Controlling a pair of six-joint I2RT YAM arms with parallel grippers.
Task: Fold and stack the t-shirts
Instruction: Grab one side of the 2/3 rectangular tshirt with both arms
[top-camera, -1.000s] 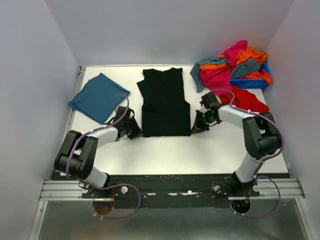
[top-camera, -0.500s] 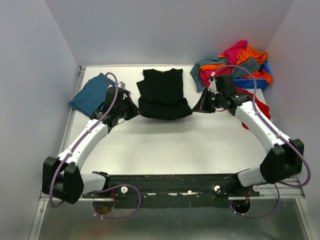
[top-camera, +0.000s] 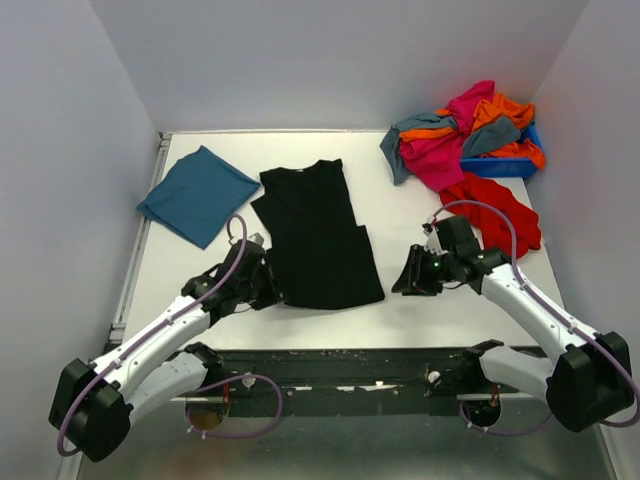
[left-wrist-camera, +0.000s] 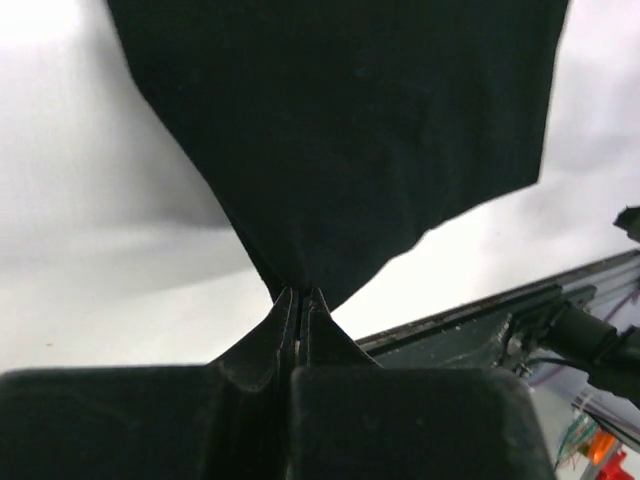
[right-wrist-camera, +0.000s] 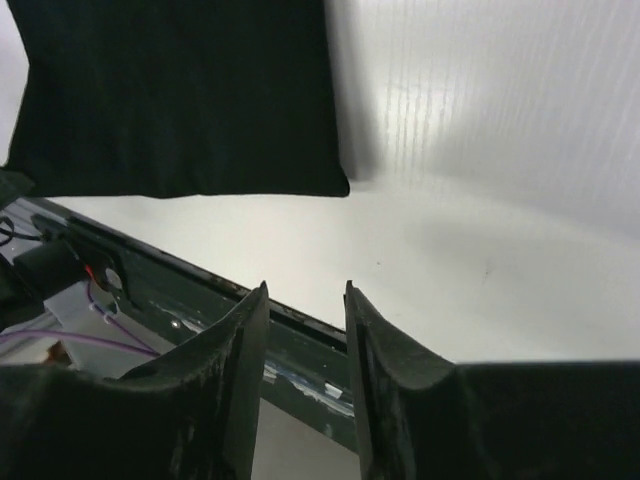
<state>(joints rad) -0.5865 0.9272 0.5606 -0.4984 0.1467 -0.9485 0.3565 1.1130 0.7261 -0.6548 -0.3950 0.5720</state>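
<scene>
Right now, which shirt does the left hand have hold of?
The black shirt, spread out in the middle: the left hand is shut on its near corner. The folded blue shirt, the red shirt and the pile lie untouched.

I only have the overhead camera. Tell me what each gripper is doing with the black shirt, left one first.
Observer: The left gripper is shut, pinching a corner of the black shirt; the cloth draws to a point at its tips.
Operator: Now the right one.
Observer: The right gripper is open, with nothing between its fingers.
Operator: Say where the shirt sits from it.
Observer: The shirt's near corner lies on the table, ahead of the fingers and to their left, not touching them.
</scene>
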